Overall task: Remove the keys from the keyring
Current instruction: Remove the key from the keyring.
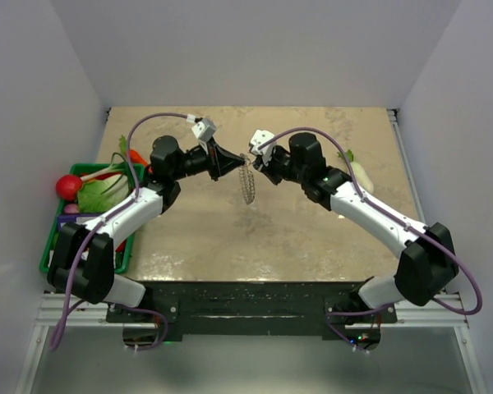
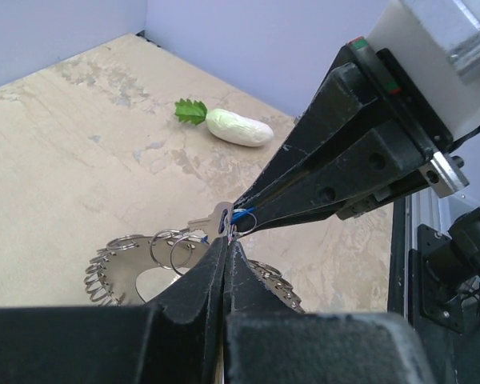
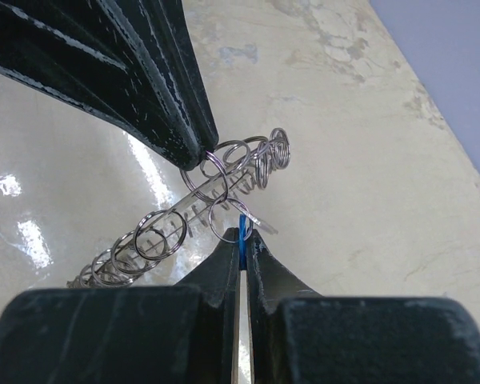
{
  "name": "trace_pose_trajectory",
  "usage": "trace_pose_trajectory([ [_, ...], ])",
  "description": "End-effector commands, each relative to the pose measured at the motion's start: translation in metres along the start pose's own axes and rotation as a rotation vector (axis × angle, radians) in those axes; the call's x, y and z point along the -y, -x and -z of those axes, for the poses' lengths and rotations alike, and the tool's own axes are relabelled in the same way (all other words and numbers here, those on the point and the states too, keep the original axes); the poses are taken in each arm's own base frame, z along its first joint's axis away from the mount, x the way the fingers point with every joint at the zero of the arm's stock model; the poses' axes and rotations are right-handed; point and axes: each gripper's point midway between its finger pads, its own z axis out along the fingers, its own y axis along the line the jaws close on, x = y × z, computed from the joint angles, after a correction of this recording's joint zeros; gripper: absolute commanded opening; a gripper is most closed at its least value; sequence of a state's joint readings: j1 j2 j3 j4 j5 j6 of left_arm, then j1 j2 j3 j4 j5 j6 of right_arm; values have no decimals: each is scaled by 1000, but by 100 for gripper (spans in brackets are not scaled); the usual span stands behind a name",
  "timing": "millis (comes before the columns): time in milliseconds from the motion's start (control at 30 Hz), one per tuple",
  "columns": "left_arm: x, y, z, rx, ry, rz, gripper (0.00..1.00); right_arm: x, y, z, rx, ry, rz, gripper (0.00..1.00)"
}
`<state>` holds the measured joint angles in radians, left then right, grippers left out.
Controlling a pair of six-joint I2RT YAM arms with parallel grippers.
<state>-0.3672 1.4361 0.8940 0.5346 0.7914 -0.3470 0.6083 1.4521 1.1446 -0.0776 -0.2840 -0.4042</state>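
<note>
Blue-headed silver key (image 2: 218,216): one item, small. It is pinched by its blue head between the fingertips of the right hand (image 3: 244,239), which I read as fully closed on it. The silver blade sticks out sideways past the tips.

Keyring (image 1: 246,185): one item, a grey metal loop that looks like a coil, with many small split rings strung along it. The left hand (image 2: 226,240) is clamped tight on one of the upper rings, fingers pressed together with no gap. The loop hangs down from where the two hands meet, over the middle of the surface (image 1: 271,238). I cannot tell whether its lower end touches. The two sets of fingertips are nearly tip to tip, with the key just beside the ring the left hand grips.

Surface: beige, mottled, glossy enough to throw back light under the loop.

White radish (image 2: 238,126): one item, green leaves at one end. It lies flat on the far right part of the surface, well apart from the keyring and beside the right arm.

Green basket (image 1: 86,170): one item, at the left edge of the surface and partly under the left arm. I see a red round vegetable (image 1: 67,186) and pale leafy greens (image 1: 99,193) in it.
</note>
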Motion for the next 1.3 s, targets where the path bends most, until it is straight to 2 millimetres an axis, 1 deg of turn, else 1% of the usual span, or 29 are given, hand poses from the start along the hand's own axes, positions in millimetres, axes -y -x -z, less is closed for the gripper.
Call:
trace_pose_trajectory([
  [0,6,38,1,89,-2,-116,0,25,36,19,70,-130,31,0],
  [333,10,24,-5,59,-42,-112,0,28,50,28,89,-141,52,0],
  [533,17,17,-10,35,-81,-115,0,26,51,26,83,-126,70,0],
  [833,17,9,-14,16,-85,-117,0,29,56,30,84,-143,85,0],
  [867,17,9,-15,15,-86,-117,0,29,55,29,77,-141,91,0],
  [1033,20,3,-17,-1,-99,-117,0,28,60,29,69,-139,111,0],
  [1267,18,-1,-19,-9,-95,-115,0,19,67,33,80,-111,130,0],
])
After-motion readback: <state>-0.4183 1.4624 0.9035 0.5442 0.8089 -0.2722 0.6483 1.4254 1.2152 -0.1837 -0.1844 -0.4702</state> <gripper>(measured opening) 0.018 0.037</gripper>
